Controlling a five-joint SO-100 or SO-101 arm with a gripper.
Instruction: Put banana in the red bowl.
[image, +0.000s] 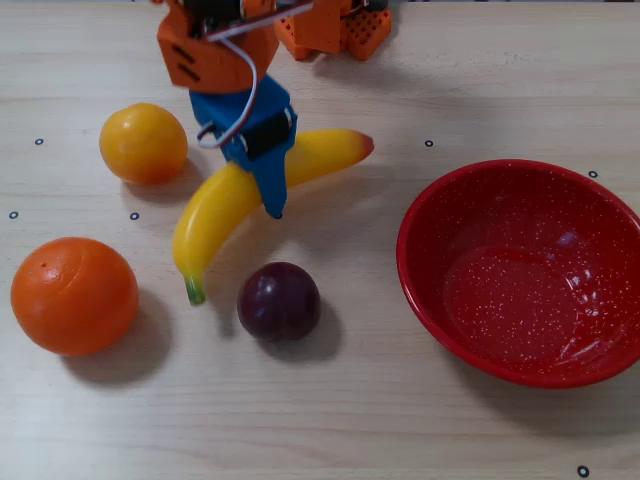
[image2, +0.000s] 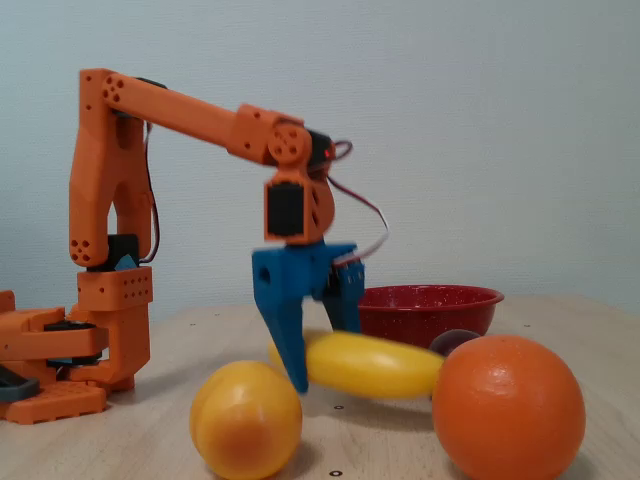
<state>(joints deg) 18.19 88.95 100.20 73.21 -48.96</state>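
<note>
Now banana (image: 225, 205) is clamped mid-length by gripper (image: 268, 180) jaws and held clear of table for balance; bowl (image: 420, 285) lies at 3 o'clock.

Orange arm reaches forward from its base, wrist bent down; the blue end effector (image2: 318, 365) points downward, its two fingers clamped around the banana (image: 225, 205), lifted off the tabletop.
</note>
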